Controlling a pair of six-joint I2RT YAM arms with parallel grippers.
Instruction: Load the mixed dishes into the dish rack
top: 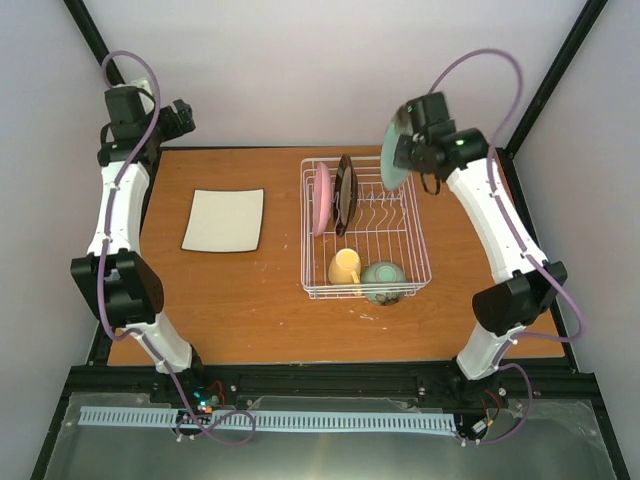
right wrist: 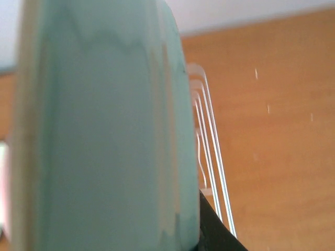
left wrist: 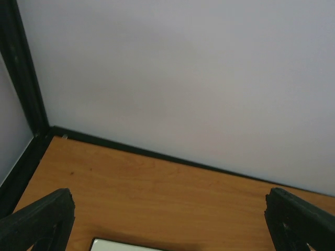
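Note:
The white wire dish rack (top: 418, 262) stands on the table right of centre. A pink plate (top: 322, 198) and a dark brown plate (top: 346, 192) stand upright in its far end. A yellow mug (top: 345, 267) and a pale green bowl (top: 384, 280) sit at its near end. My right gripper (top: 402, 150) is shut on the teal plate (top: 392, 158), held on edge above the rack's far right corner. The teal plate (right wrist: 104, 130) fills the right wrist view, with a black finger (right wrist: 217, 230) against it. The cream square plate (top: 224, 220) lies flat at the left. My left gripper (top: 180, 115) is open, raised over the far left corner.
The rack's wires (right wrist: 209, 136) show past the teal plate in the right wrist view. The cream plate's edge (left wrist: 120, 244) shows at the bottom of the left wrist view, under open fingers (left wrist: 44, 219). Grey walls and black frame posts (top: 100, 45) enclose the table.

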